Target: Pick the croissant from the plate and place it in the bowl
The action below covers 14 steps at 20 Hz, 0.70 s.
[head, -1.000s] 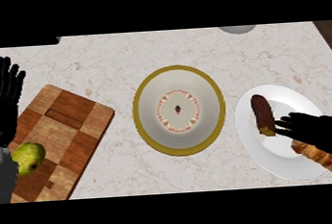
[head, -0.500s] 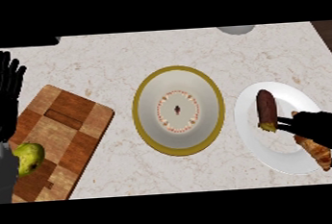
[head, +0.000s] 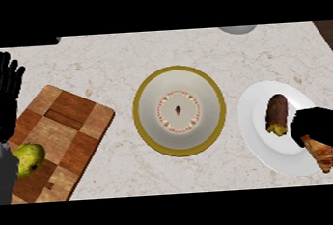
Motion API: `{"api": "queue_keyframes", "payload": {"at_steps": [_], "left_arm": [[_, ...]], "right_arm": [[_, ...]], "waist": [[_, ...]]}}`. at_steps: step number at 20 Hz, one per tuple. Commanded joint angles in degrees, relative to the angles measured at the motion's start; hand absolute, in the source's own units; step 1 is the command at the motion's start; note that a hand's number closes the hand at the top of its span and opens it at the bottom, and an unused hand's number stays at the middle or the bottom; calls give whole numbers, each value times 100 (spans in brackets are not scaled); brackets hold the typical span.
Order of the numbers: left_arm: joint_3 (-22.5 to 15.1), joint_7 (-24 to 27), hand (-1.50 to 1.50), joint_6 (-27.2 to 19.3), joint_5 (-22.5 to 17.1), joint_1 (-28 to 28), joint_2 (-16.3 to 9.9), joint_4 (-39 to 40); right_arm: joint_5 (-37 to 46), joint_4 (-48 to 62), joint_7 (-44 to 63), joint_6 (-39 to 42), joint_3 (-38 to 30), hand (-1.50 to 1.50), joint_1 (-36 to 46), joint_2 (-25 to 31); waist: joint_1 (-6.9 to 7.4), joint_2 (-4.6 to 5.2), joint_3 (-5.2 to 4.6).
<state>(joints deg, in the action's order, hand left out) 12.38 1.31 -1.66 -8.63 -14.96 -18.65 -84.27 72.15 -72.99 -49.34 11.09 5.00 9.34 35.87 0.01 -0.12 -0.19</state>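
Black right hand (head: 321,128) seemingly curls over croissant (head: 320,153) on plate (head: 260,128).

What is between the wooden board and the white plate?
In the head view, the bowl sits on the counter between the wooden board and the white plate.
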Motion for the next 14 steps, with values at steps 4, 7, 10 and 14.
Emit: {"api": "queue_keyframes", "payload": {"at_steps": [4, 7, 10, 14], "left_arm": [[-164, -110, 0, 93, -34, -102, 122, -103], [-413, 124, 0, 76, 112, -405, 285, -64], [-410, -18, 0, 166, 0, -468, 266, -85], [-401, -15, 0, 150, 32, -458, 268, 31]], "right_arm": [[-223, 1981, -303, 227, -622, 150, 1917, 68], [-382, 2560, -30, 338, -1007, 150, 2471, 260], [-443, 3221, -296, 148, -1166, 150, 2910, 489], [-562, 3858, -441, -173, -1474, 150, 3593, 710]], "waist": [[367, 102, 34], [742, 308, 60], [811, 308, 70], [723, 270, 60]]}}
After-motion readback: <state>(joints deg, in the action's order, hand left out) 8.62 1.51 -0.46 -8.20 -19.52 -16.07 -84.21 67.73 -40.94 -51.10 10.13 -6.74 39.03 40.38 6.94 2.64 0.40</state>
